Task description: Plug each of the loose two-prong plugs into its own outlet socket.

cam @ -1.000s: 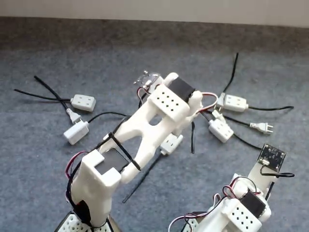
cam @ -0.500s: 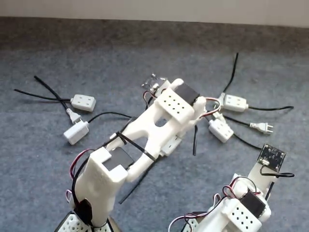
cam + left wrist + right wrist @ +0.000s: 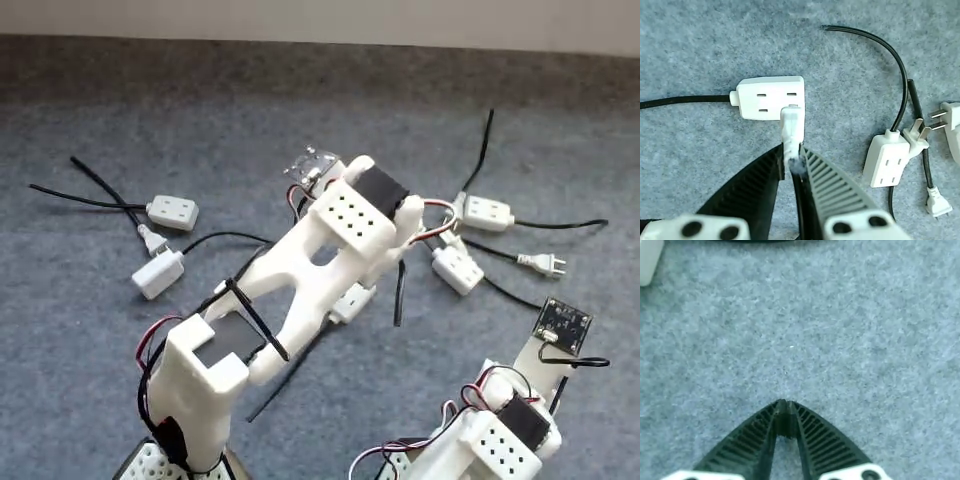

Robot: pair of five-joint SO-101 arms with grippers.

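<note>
You had the left gripper (image 3: pixel 796 165) pinching the white plug (image 3: pixel 791 127) by its cord end, which left the prong end free to meet the outlet socket (image 3: pixel 770 97). The plug's nose sat at the slotted face, though I could not tell whether the prongs were seated. Your right gripper (image 3: pixel 785 422) hung over bare carpet (image 3: pixel 840 315), jaws pressed together on nothing, seemingly parked clear. Several more loose plugs (image 3: pixel 917 132) lay near spare sockets (image 3: pixel 886 162).

Left claw (image 3: pixel 793 156) and plug (image 3: pixel 791 122) back leftward after rightward swing.

White plug (image 3: pixel 791 125) (black cord) at white socket (image 3: pixel 765 95)
</note>
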